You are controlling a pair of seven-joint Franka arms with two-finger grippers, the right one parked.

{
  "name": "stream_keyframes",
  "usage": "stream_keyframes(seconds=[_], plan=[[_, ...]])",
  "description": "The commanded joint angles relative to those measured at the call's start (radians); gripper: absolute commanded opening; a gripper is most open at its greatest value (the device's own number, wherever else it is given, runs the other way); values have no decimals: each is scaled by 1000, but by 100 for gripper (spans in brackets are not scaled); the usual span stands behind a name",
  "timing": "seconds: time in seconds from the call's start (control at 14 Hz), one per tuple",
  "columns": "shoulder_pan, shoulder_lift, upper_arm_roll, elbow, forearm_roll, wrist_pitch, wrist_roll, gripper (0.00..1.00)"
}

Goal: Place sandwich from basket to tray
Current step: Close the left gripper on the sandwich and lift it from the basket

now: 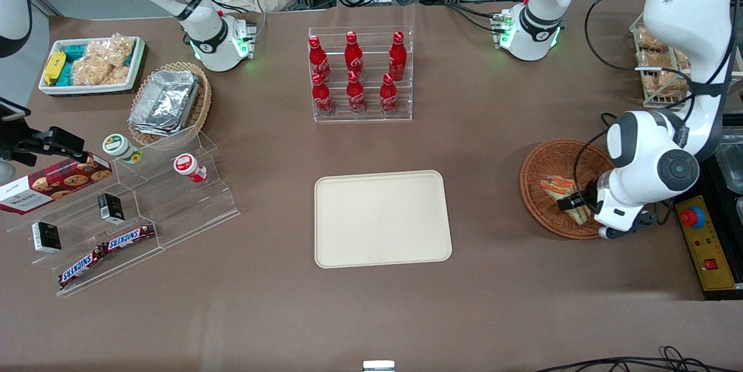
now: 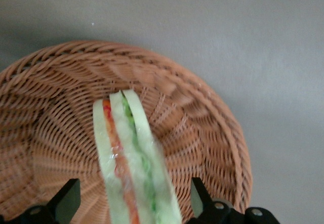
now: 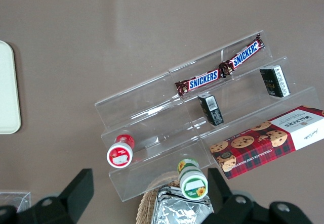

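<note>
The wrapped sandwich [image 1: 556, 186] lies in the reddish-brown wicker basket [image 1: 535, 170] toward the working arm's end of the table. My left gripper [image 1: 573, 203] is above the basket, open, with one finger on each side of the sandwich. In the left wrist view the sandwich [image 2: 129, 153] stands on edge between the two fingertips [image 2: 199, 196], with a gap on each side, over the basket's woven floor [image 2: 202, 133]. The cream tray [image 1: 383, 218] lies flat and bare in the middle of the table, beside the basket.
A clear rack of red cola bottles [image 1: 357, 73] stands farther from the front camera than the tray. A control box with a red button [image 1: 705, 233] lies beside the basket at the table's end. A wire rack of snacks [image 1: 659, 67] stands near the working arm's base.
</note>
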Motion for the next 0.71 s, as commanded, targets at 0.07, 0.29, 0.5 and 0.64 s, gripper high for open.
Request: stream_keyframes(seconds=[0.07,0.29,0.5,0.64], plan=[[7,23,-9,-26,11,66,-83,86],[4,15,-10,-31,11,47,-80,45],[-8,-37,-18,78,9,-180,-79,0],[-20,-63,-32,231,5,-407,-75,0]])
